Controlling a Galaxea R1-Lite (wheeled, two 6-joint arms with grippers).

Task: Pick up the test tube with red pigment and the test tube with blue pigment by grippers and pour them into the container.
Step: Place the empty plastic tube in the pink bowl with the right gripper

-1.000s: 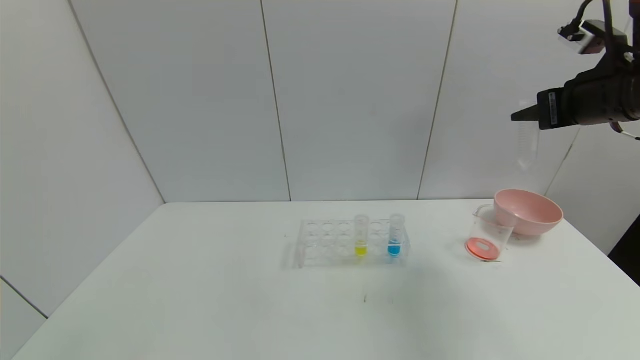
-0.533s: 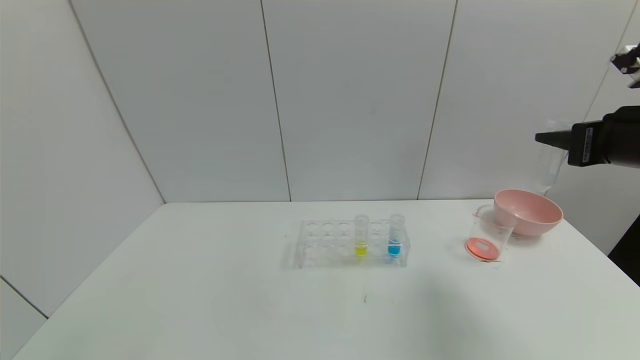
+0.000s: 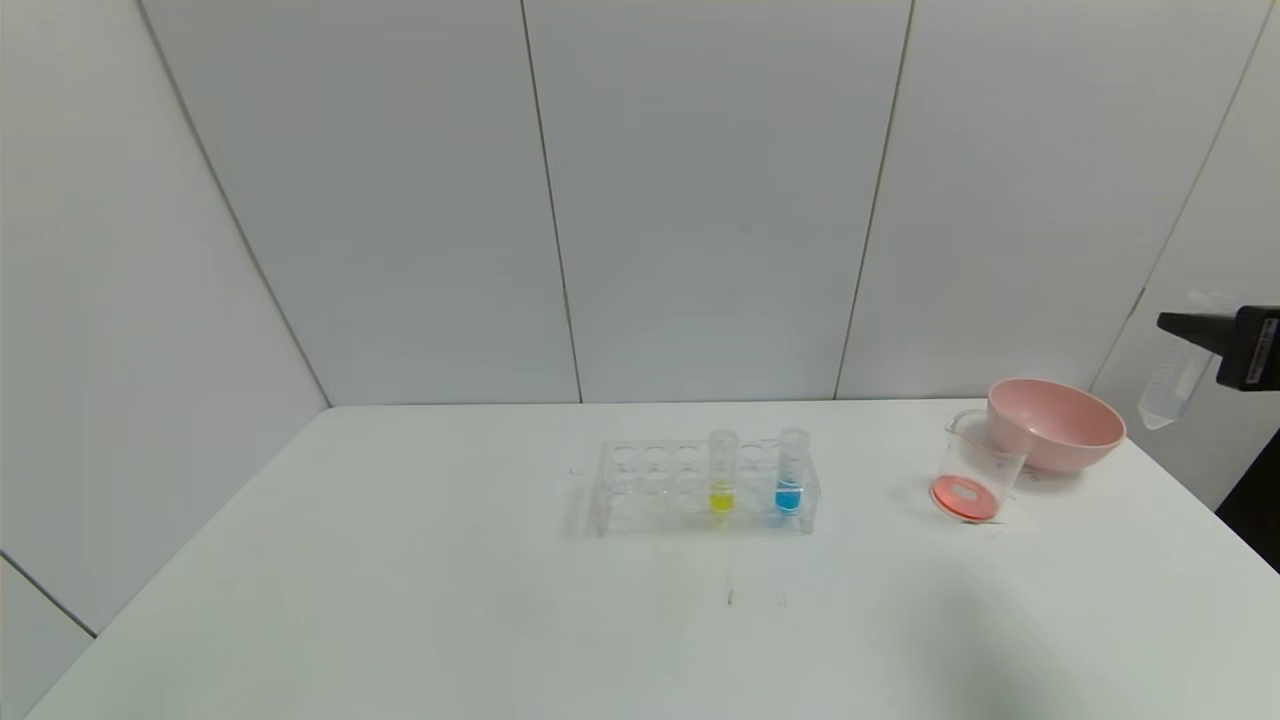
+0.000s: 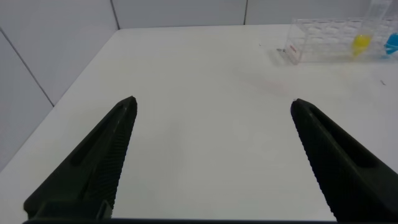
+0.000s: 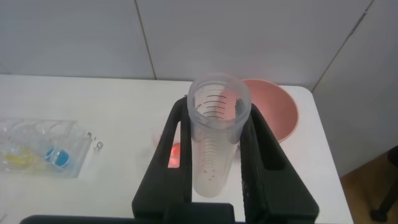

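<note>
Red-pigment test tube [image 5: 217, 134], emptied, is sitting clamped in our right gripper [image 5: 214, 155] beyond the pink bowl [image 3: 1056, 425]; its liquid is resting in the container [image 3: 975, 468]. Our left gripper [image 4: 211, 155] is gaping wide, idling.

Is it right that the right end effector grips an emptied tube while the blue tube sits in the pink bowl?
No. The head view shows the blue tube standing in the clear rack, not the pink bowl. The right end effector does grip an emptied tube.

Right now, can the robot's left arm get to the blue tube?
Probably yes: the left gripper is open and holding nothing, and only bare table lies between it and the test tube with blue pigment in the tube rack.
</note>
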